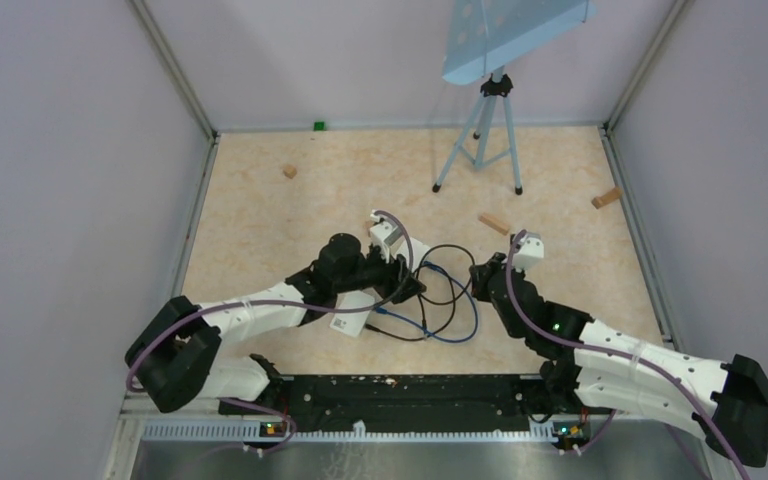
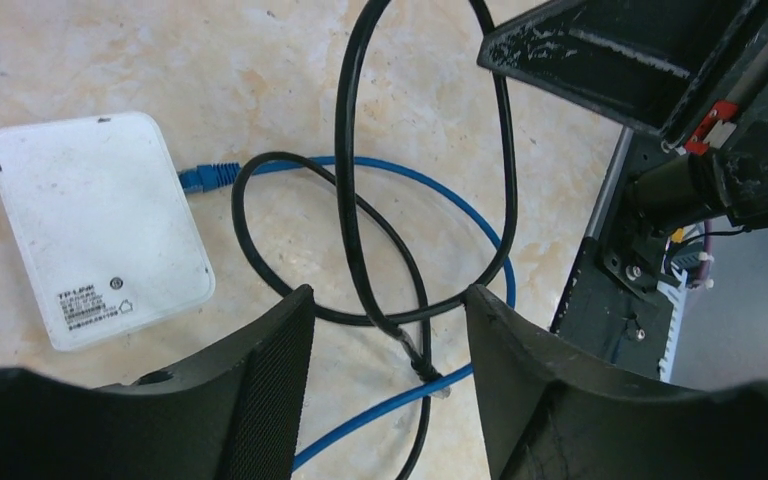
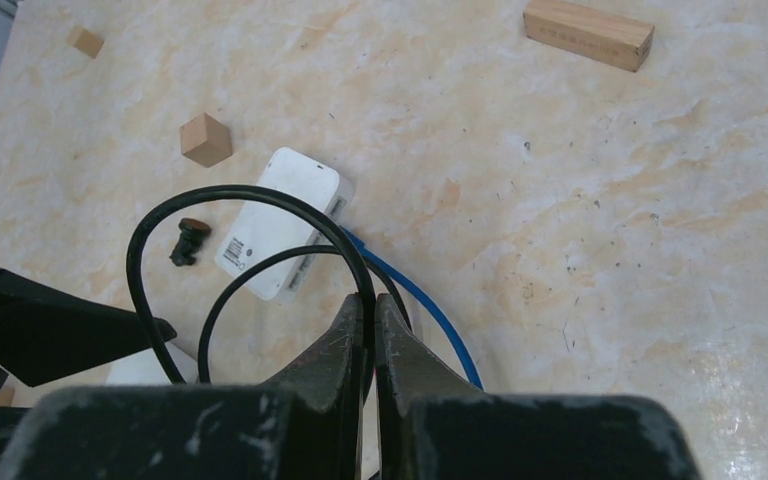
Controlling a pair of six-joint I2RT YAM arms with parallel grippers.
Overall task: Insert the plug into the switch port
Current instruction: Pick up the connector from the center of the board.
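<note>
Left arm (image 1: 250, 320) and right arm (image 1: 620, 355) white shells with black joints, purple cables (image 1: 270, 303) run along each, white wrist camera boxes (image 1: 388, 236), green LED (image 1: 557, 327) on right arm, black fingers (image 3: 340, 350), scuffed on right.

We see a pale marbled table (image 1: 290, 220). On it lie a white switch (image 2: 95, 225), a blue cable (image 3: 430, 308) looped with a black cable (image 2: 343, 150), four scattered wooden blocks (image 1: 493, 223), and a tripod (image 1: 480, 130) standing toward the far side.
</note>
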